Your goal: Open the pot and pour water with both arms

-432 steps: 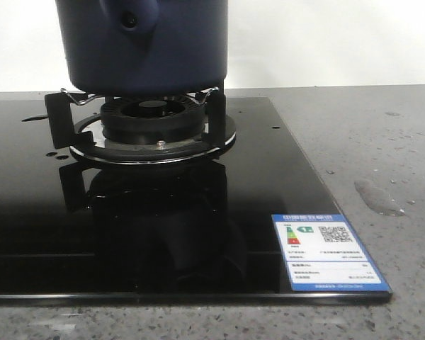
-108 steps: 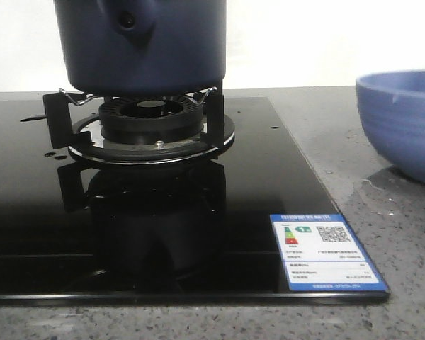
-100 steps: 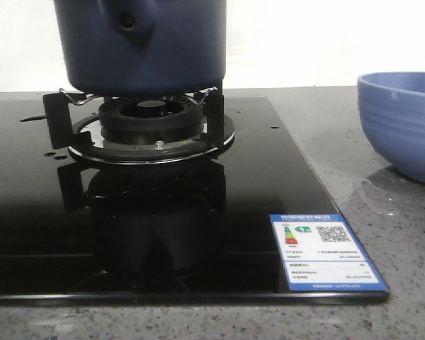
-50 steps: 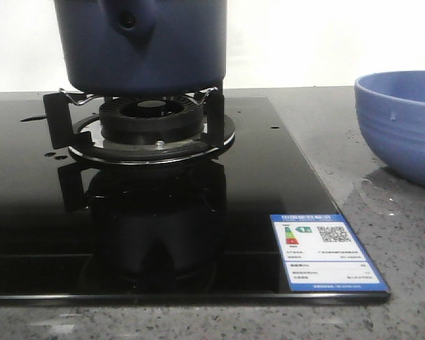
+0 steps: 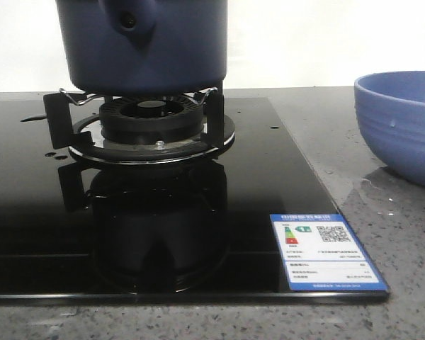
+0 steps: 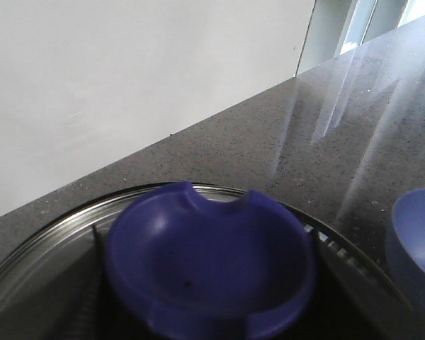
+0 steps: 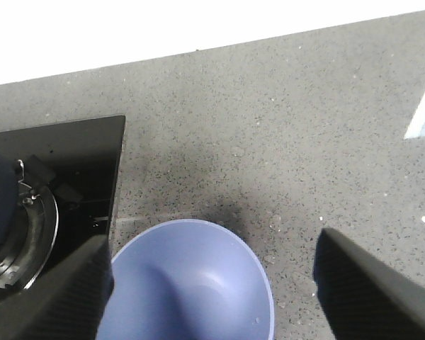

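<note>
The pot (image 5: pixel 143 44) sits on the burner (image 5: pixel 152 120) of the black glass hob (image 5: pixel 262 177), toward the hob's far edge, resting on the wire pan supports (image 5: pixel 74 98). Its handle stub with the small round hole (image 5: pixel 129 20) faces the front camera. The hob lies on a grey speckled counter (image 5: pixel 404 234), and a blue-and-white energy label (image 5: pixel 326 251) is stuck at the hob's near right corner.

My left wrist camera looks down on a dark blue cupped knob (image 6: pixel 209 265) with a notch in its rim; it stands on a round metal lid (image 6: pixel 49 237) with a slotted band at one side. My left fingers show there as dark blurs, one on each side of the knob, but I cannot tell whether they are clamped on it.

My right gripper (image 7: pixel 212 283) has its two dark fingers (image 7: pixel 368 280) spread wide, one on each side of the periwinkle bowl (image 7: pixel 191 283), and neither finger visibly touches the bowl's rim. In the front view the bowl (image 5: pixel 400 124) is beside the hob's right edge, on the counter, well apart from the pot. Water (image 5: pixel 365 185) shows as a thin glossy patch on the counter just in front of the bowl, with a few small drops (image 7: pixel 235 151) scattered further off.
</note>
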